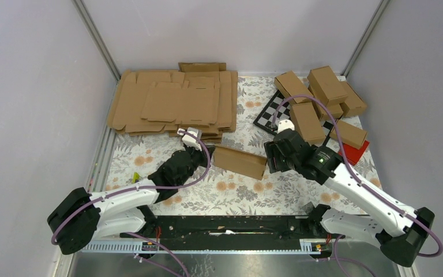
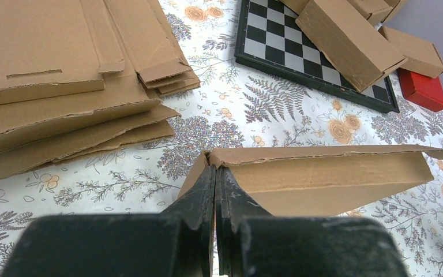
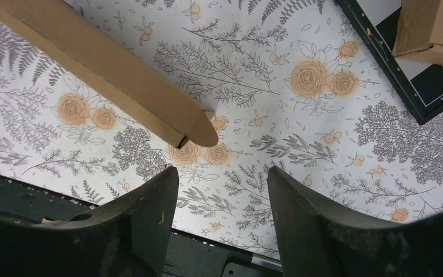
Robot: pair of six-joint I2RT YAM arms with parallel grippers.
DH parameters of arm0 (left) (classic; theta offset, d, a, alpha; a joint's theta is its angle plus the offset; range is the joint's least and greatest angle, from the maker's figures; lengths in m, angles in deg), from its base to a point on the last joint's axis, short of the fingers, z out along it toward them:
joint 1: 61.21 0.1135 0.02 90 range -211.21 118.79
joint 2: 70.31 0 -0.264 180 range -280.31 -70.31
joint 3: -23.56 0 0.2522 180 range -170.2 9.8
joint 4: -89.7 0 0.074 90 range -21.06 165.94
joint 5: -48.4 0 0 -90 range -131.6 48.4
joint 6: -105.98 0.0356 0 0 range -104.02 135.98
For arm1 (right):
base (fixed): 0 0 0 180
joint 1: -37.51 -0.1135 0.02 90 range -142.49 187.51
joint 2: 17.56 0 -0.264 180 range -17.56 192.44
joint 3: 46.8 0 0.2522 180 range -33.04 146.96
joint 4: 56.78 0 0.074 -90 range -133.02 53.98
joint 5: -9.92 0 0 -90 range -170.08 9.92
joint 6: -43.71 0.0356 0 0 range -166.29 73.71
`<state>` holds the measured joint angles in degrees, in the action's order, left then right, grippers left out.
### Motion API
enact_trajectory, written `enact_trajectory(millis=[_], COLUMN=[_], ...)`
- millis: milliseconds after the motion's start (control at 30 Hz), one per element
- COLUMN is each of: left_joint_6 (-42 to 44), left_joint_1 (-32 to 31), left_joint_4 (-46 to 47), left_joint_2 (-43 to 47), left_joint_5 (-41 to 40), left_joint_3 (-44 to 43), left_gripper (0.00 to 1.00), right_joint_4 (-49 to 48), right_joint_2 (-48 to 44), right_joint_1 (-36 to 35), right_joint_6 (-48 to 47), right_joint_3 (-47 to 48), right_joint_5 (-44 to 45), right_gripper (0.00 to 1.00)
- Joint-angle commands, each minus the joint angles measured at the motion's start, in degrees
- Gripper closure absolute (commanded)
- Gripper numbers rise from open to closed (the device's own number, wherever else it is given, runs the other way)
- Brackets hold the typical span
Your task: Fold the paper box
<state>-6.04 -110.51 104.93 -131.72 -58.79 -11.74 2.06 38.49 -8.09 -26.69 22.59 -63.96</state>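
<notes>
Held up above the floral table (image 1: 236, 193), the brown cardboard paper box (image 1: 239, 161) forms a long wedge; left jaws pressed together at its end, right jaws spread.

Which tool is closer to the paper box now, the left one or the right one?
Left. The left tool is shut on the left end of the paper box. The right tool stands open just beyond its right end, not touching it.

Far end of the paper box (image 3: 104, 75) beyond right wrist view's top-left edge
</notes>
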Motion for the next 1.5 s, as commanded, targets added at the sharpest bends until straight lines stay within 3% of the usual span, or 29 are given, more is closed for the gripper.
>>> enact_trajectory(millis=[0, 200, 733, 900, 1267, 1467], left_joint_6=[0.9, 1.3, 2.1, 2.2, 2.2, 2.2], left_joint_1=[0.1, 0.1, 0.0, 0.0, 0.0, 0.0], left_joint_4=[-4.1, -4.2, -3.6, -3.4, -3.5, -4.0], left_joint_2=[0.3, 0.1, -0.9, -1.4, -1.7, -1.9], left_joint_5=[0.6, 0.5, 1.7, 1.7, 2.0, 2.4], left_joint_3=[-0.5, -0.5, -1.0, -1.0, -1.2, -1.7], left_gripper=[1.0, 1.0, 1.0, 1.0, 1.0, 1.0], right_joint_4=[-3.3, -7.5, -14.7, -15.2, -14.7, -10.1], right_joint_2=[3.6, 5.1, 7.0, 6.6, 6.5, 9.5], right_joint_1=[1.0, 2.3, 8.3, 9.7, 10.7, 11.0], right_joint_6=[0.1, -1.0, -3.6, -3.7, 0.0, 2.8], right_joint_3=[-1.1, -2.0, -4.6, -5.5, -4.8, -0.3], right_joint_5=[0.8, 1.7, -12.1, -13.8, -15.0, -14.6], right_gripper=[0.37, 0.43, 0.53, 0.6, 0.89, 0.94])
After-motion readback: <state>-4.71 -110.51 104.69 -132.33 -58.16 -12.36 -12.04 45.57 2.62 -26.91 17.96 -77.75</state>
